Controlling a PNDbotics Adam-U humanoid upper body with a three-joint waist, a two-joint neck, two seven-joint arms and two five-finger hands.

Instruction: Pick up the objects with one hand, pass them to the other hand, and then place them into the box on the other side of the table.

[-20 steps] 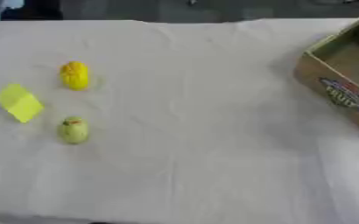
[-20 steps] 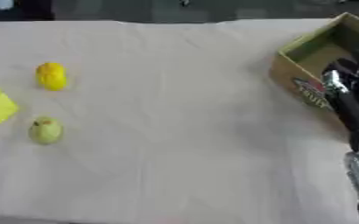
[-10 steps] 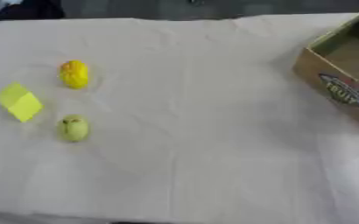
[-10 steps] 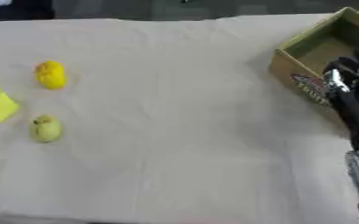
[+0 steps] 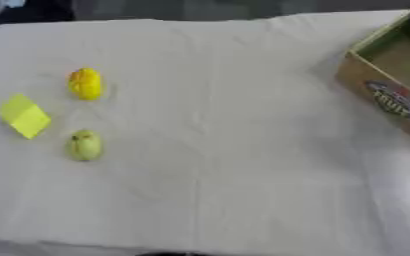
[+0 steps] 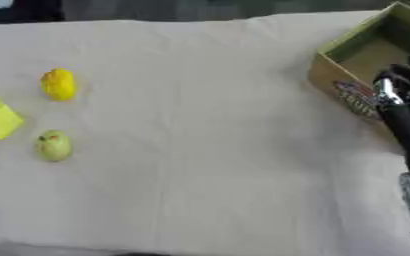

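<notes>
Yellow fruit [image 5: 85, 83], yellow-green fruit [image 5: 84, 145], yellow block [image 5: 23, 116], tan box [image 5: 385, 95], white cloth [image 5: 217, 150].

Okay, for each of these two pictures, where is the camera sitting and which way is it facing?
Left eye view: in the robot's head, looking down at the cloth-covered table; only a dark sliver of the robot shows at the right edge.
Right eye view: same head, slightly to the side, looking down likewise; the right arm shows beside the box, its hand's fingers unclear.
Both share the yellow fruit, the yellow block, the green fruit and the box.
</notes>
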